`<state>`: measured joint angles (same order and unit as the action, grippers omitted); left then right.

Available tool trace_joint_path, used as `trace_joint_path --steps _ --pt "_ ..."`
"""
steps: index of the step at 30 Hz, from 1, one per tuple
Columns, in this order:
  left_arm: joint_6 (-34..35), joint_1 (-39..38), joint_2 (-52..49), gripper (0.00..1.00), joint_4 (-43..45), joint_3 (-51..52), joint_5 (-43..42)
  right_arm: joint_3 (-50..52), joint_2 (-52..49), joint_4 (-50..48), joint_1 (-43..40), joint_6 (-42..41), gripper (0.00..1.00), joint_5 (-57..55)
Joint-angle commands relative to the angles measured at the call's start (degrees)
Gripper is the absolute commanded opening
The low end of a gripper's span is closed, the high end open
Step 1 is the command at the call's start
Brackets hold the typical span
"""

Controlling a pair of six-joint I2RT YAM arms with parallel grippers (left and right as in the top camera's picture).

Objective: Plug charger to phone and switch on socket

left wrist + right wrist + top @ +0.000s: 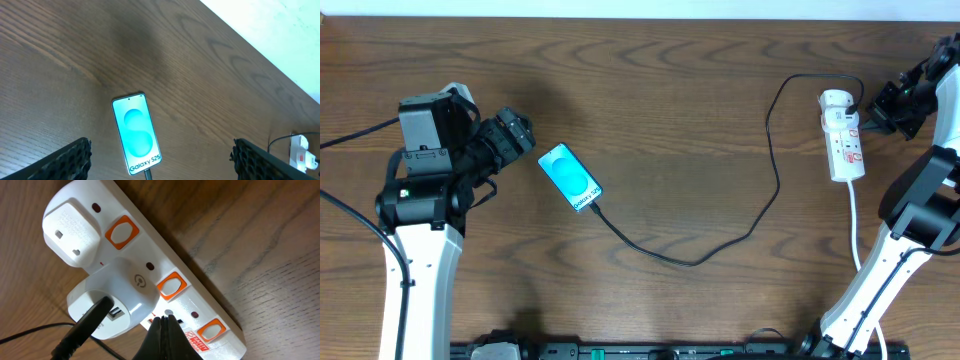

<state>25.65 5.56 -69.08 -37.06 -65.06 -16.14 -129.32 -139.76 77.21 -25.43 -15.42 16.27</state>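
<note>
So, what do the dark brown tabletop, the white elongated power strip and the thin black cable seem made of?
Dark brown tabletop: wood or wood-look laminate, going by the grain; low sheen.
White elongated power strip: moulded plastic, smooth and glossy, with rounded edges and soft highlights.
Thin black cable: probably rubbery or plastic sheathing, matte, since it lies in loose curves.

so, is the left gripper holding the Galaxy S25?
No, the left gripper stands open and the Galaxy S25 lies flat on the table, clear of both fingers.
</note>
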Motion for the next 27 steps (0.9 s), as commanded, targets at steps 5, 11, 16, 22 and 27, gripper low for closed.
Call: trace_joint_path --steps 5,11,16,22,27 --pt "-0.52 0.24 -0.15 0.91 -0.02 -0.04 0.79 -1.01 1.84 0.09 0.07 0.92 0.01 -0.96" --pt "-0.52 0.24 -0.15 0.91 -0.02 -0.04 0.79 -0.96 1.84 -0.02 0.15 0.87 0.01 -1.81" --pt "-0.52 0.24 -0.15 0.91 -0.02 -0.04 0.79 -0.94 1.79 -0.11 0.7 0.44 0.01 -2.12" --pt "-0.52 0.24 -0.15 0.91 -0.02 -0.04 0.79 -0.35 1.79 -0.57 1.44 0.0 0.01 -3.13" --pt "-0.52 0.24 -0.15 0.91 -0.02 -0.04 0.79 1.07 1.79 -1.84 1.53 -0.74 0.01 -3.08"
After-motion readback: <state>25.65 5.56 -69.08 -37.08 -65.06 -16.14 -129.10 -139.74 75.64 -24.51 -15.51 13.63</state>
